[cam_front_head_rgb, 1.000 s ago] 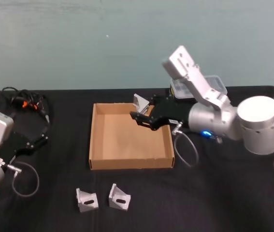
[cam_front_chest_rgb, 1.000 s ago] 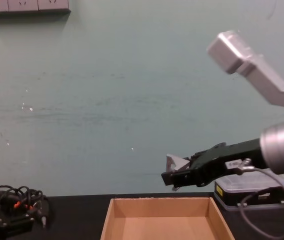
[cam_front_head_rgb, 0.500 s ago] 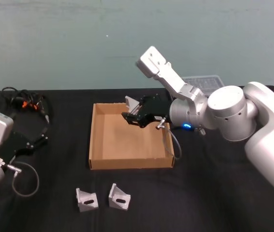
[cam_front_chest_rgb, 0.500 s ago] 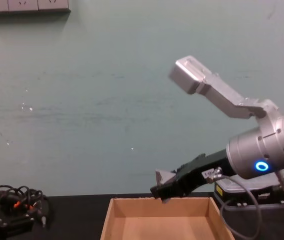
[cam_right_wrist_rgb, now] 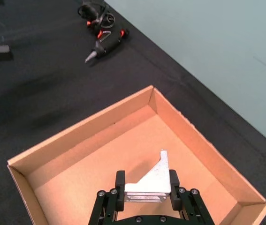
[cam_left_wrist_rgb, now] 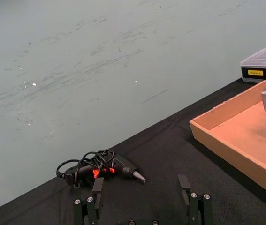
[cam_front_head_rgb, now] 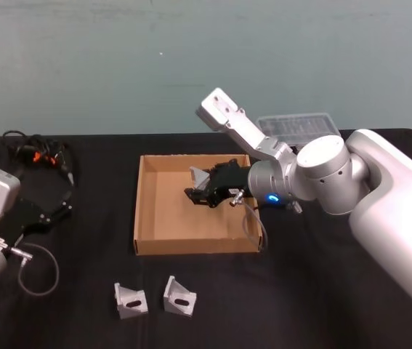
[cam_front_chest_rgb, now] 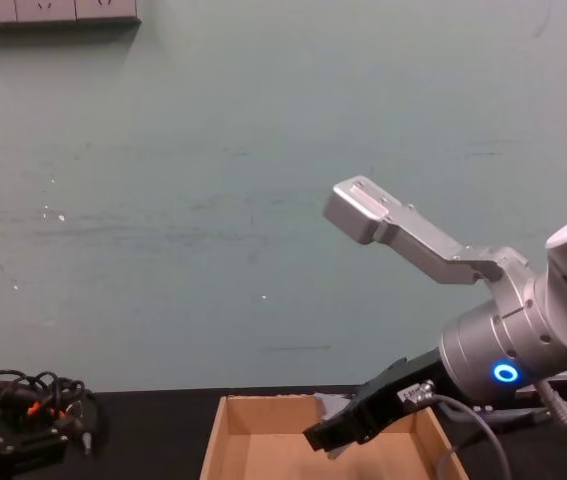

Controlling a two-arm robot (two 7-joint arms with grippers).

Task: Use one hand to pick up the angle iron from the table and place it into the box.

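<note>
Right gripper [cam_front_head_rgb: 204, 190]: clenched on one angle iron [cam_right_wrist_rgb: 154, 180], held over the inside of the box [cam_front_head_rgb: 195, 245], toward its far right part.
Box: mid tabletop [cam_front_head_rgb: 322, 291].
Spare angle iron [cam_front_head_rgb: 131, 300] and second spare angle iron [cam_front_head_rgb: 179, 296]: side by side on the tabletop, near the box's front wall.
Left gripper [cam_left_wrist_rgb: 142, 206]: fingers apart, holding nothing, at the tabletop's left.

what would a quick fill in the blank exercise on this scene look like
1. The right gripper, over the box, is ____ on an angle iron.
2. ____ loose angle irons lie on the table, nearer the robot than the box.
3. The left gripper rests with its fingers ____.
Missing words: shut; two; open.
</note>
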